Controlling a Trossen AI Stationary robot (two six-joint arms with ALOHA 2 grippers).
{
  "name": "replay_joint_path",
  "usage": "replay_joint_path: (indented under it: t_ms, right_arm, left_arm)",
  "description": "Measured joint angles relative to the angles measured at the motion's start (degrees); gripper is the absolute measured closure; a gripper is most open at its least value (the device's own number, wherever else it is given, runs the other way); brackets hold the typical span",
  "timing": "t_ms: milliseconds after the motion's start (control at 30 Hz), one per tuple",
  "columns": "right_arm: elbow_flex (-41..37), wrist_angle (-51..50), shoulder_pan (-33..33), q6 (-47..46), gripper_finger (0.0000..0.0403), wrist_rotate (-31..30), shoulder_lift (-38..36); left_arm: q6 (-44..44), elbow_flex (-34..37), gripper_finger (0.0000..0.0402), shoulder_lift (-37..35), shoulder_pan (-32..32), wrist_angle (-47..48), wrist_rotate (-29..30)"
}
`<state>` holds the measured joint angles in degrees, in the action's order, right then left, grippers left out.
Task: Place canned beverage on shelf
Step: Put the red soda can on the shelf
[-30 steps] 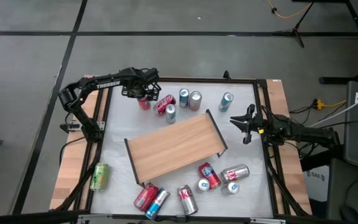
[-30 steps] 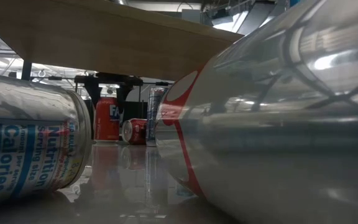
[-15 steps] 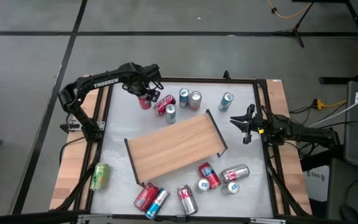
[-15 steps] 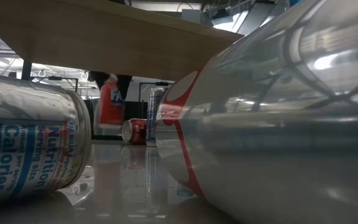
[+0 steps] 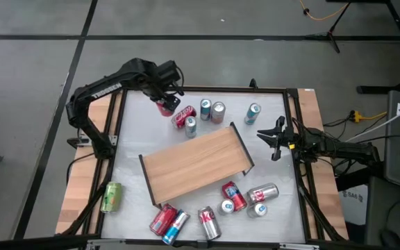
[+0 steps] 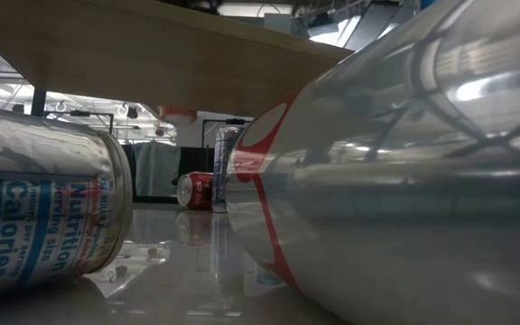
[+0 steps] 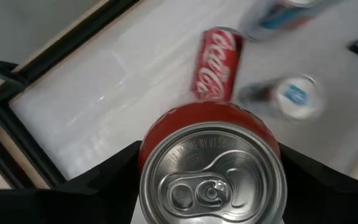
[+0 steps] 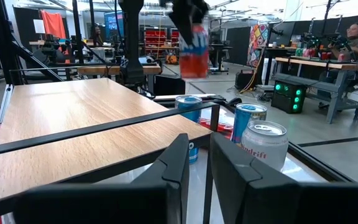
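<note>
My left gripper (image 5: pixel 164 87) is shut on a red can (image 5: pixel 165 105) above the table's far left part. The can's silver top (image 7: pixel 213 174) fills the left wrist view, and the can also shows high up in the right wrist view (image 8: pixel 193 40). The shelf (image 5: pixel 196 163), a light-brown board on a thin black frame, stands on its legs mid-table. It also shows in the right wrist view (image 8: pixel 73 118). My right gripper (image 5: pixel 261 133) is shut and empty at the table's right side, beside the shelf's right end. My left gripper pinches the red can between its two fingers (image 7: pixel 114 171), one on each side of the can's upper wall (image 7: pixel 143 155) just below the top rim. The fingers come from above, pointing down. The can hangs about upright below them, lifted clear of the table.
A red can (image 5: pixel 184 117) lies on its side below the held can, with several upright cans (image 5: pixel 205 108) beside it at the far edge. Several more cans (image 5: pixel 233 196) lie near the front edge. A green can (image 5: pixel 111 196) lies at the front left.
My left gripper has gone up and a little toward the far edge with the red can. The can stood on the table a second ago and is now lifted clear, only its bottom still showing in the low view.
</note>
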<state>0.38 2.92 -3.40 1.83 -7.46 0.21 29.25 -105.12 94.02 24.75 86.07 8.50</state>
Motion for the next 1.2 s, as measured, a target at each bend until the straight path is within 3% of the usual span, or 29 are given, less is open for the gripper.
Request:
replay_joint_path:
  t_ms: [333, 800, 1200]
  right_arm:
    - [0.0, 0.0, 0.0, 0.0, 0.0347, 0.0, 0.0]
    - [0.0, 0.0, 0.0, 0.0, 0.0347, 0.0, 0.0]
    - [0.0, 0.0, 0.0, 0.0, 0.0347, 0.0, 0.0]
  left_arm:
    - [1.5, -8.4, 0.0124, -0.3, -13.1, 4.0, -2.6]
    - [9.5, -8.4, 0.0124, -0.4, -29.3, 4.0, -5.2]
    - [6.0, -7.8, 0.0124, -0.7, -39.3, 3.9, -4.0]
